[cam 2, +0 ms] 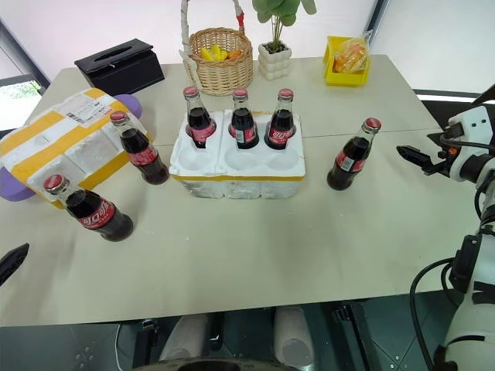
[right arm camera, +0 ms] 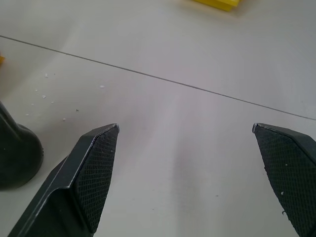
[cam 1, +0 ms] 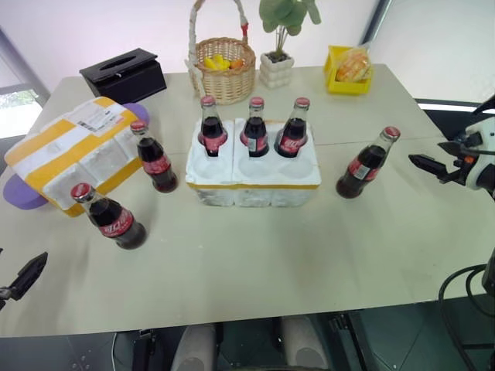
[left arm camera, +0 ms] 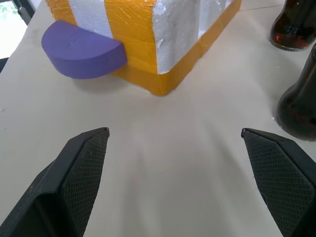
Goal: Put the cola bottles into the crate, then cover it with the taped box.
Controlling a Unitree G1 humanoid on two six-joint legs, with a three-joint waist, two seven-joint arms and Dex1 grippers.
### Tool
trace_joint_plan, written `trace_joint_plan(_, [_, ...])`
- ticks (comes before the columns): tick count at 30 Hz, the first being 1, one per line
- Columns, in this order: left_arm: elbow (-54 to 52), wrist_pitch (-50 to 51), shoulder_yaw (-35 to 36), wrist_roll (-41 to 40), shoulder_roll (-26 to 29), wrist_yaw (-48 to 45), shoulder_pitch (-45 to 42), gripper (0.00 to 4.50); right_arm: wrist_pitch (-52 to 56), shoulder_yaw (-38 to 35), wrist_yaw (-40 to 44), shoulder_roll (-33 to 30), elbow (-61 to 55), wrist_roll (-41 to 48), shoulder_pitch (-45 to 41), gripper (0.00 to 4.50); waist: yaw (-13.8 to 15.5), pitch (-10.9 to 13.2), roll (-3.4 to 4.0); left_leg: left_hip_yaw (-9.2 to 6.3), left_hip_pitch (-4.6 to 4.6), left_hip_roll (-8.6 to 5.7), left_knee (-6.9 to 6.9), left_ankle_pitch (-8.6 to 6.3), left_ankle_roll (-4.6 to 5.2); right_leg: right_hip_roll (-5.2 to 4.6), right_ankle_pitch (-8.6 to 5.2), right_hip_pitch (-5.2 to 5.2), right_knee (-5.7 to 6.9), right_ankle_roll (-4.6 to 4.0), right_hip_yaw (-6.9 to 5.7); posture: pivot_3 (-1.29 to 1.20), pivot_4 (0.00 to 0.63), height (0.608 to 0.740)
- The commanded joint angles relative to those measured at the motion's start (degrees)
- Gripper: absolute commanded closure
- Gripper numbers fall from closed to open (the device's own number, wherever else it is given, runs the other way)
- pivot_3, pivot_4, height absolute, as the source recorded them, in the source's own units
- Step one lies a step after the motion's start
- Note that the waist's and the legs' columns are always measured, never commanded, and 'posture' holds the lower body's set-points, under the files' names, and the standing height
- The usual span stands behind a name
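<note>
Three cola bottles [cam 1: 256, 127] are standing in the back row of the crate [cam 1: 254, 179] at mid-table, its three front wells lying empty. Three more are waiting loose: one bottle [cam 1: 366, 164] to the crate's right, another [cam 1: 155, 158] just beside the taped box [cam 1: 68, 151], and a third [cam 1: 112, 216] nearer the front edge on the left. The right gripper [cam 1: 427, 163] is hovering beside the right-hand bottle, fingers spread wide and holding nothing; the left gripper [left arm camera: 174, 132] is sitting low at the table's [cam 1: 255, 263] front left corner, equally wide and empty.

The front-left bottle looks the likely next pick. Closing around its body below the neck, keeping it upright and lowering it straight into a front well should avoid knocking the standing row.

Behind the crate are a wicker basket [cam 1: 224, 69], a potted plant [cam 1: 277, 66], a yellow tray [cam 1: 348, 77] and a black tissue box [cam 1: 124, 73], all well clear. A purple block [left arm camera: 81, 49] is lying against the taped box.
</note>
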Motion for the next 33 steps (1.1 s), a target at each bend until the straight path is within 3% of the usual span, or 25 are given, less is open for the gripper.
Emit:
trace_joint_plan(1, [-1.7,-0.3,1.0,-0.3,0.8,0.0,0.0,0.0,-0.6,-1.1,-0.3,-0.9,-0.2,0.4,-1.8,0.06,0.0,0.0,0.0,0.0,0.0,0.0,0.0,0.0,0.0,0.0,0.0,0.0,0.0,0.0,0.0,0.0,0.15,0.74])
trace_joint_plan(16, [-0.5,2.2,1.5,-1.4,1.9,0.0,-1.8,0.0,-1.1,-0.5,-3.0,-0.9,-0.1,-0.6,-1.2,0.06,0.0,0.0,0.0,0.01,0.01,0.0,0.0,0.0,0.0,0.0,0.0,0.0,0.02,0.0,0.01,0.0,0.15,0.74])
trace_joint_plan(21, [-3.9,5.8,2.3,-6.3,2.9,-1.8,-2.0,0.0,-1.3,-0.3,-2.8,-2.3,-0.2,-1.5,-2.0,0.06,0.0,0.0,0.0,0.01,0.0,0.0,0.0,0.0,0.0,0.0,0.0,0.0,0.02,0.0,0.01,0.0,0.15,0.74])
trace_joint_plan(29, [-10.0,11.2,3.6,-12.9,6.8,-7.9,0.9,0.0,0.4,-0.3,6.2,-8.5,-1.9,-0.9,-7.9,0.06,-0.2,0.1,0.23,0.05,0.01,-0.01,-0.01,0.0,0.0,-0.01,0.0,-0.03,0.02,0.0,0.05,0.0,0.15,0.74])
trace_joint_plan(33, [-8.6,11.4,5.0,-12.7,9.0,-10.5,1.1,0.0,5.8,0.1,20.8,-12.0,-6.0,1.6,-12.3,0.06,-0.4,0.1,0.26,0.1,0.03,0.0,-0.04,-0.01,0.0,0.0,-0.02,-0.05,0.02,0.01,0.09,0.0,0.15,0.74])
